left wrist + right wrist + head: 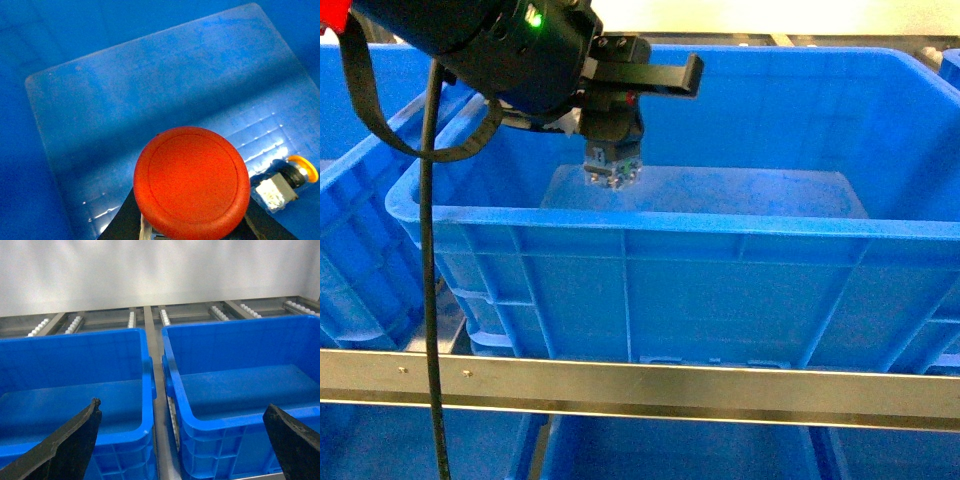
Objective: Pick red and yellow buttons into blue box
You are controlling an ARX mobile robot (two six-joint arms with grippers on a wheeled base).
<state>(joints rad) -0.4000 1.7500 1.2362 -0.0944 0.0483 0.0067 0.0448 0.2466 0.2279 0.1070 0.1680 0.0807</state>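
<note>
I am holding my left gripper [613, 150] over the interior of the blue box [650, 230], a deep crate of bright, smooth plastic with a thick rolled rim and ribbed outer walls. The jaws are clamping the red button [192, 181] by its black body; in the head view its clear, blocky base is pointing down toward the crate floor, well above it. In the left wrist view the domed red cap is facing the camera, round and matte, with a faint concentric ring moulded near its edge. The yellow button [286, 183] is lying on its side on the crate floor, to the right of the red cap in that view, its yellow cap pointing right and its pale base pointing left. The floor there is scuffed and dusty, with a fine grid texture catching the light. My right gripper [182, 440] is spread wide, its two dark tapered fingers [65, 445] holding nothing, positioned above two more blue crates [90, 385] that are sitting side by side on a roller rack [150, 320] of grey metal rails with white wheels.
</note>
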